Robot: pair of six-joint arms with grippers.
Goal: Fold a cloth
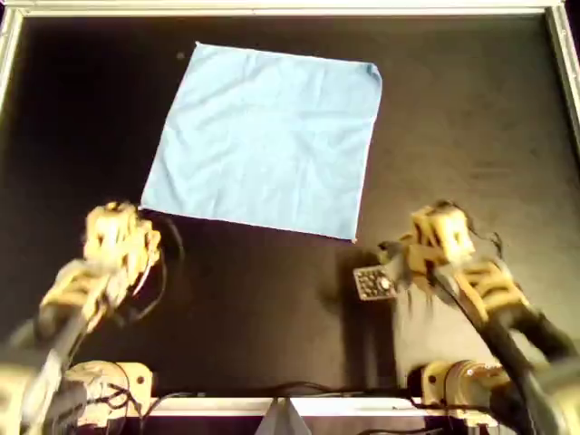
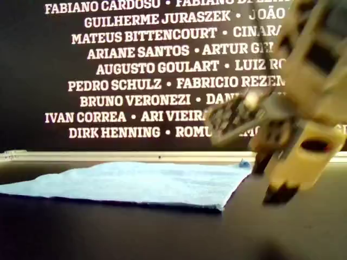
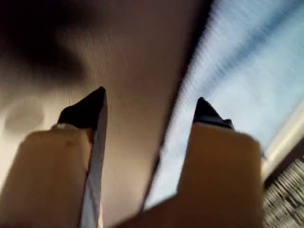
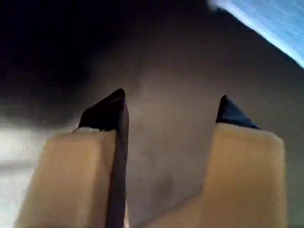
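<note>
The light-blue cloth (image 1: 263,136) lies flat and spread out on the dark table, also seen in the exterior view (image 2: 141,181). My first gripper (image 1: 122,228) is at the overhead view's left, just beside the cloth's near left corner. Its jaws (image 3: 152,107) are open and empty, with the cloth's edge (image 3: 247,71) running past one fingertip. My second gripper (image 1: 426,240) hovers off the cloth's near right corner, at the exterior view's right (image 2: 270,179). It is open and empty (image 4: 171,102), with a cloth corner (image 4: 270,19) farther ahead.
A pale metal rail (image 1: 290,9) frames the table at the far side and at both sides in the overhead view. The arm bases (image 1: 453,385) and cables sit along the near edge. A black banner with white names (image 2: 135,67) stands behind the table.
</note>
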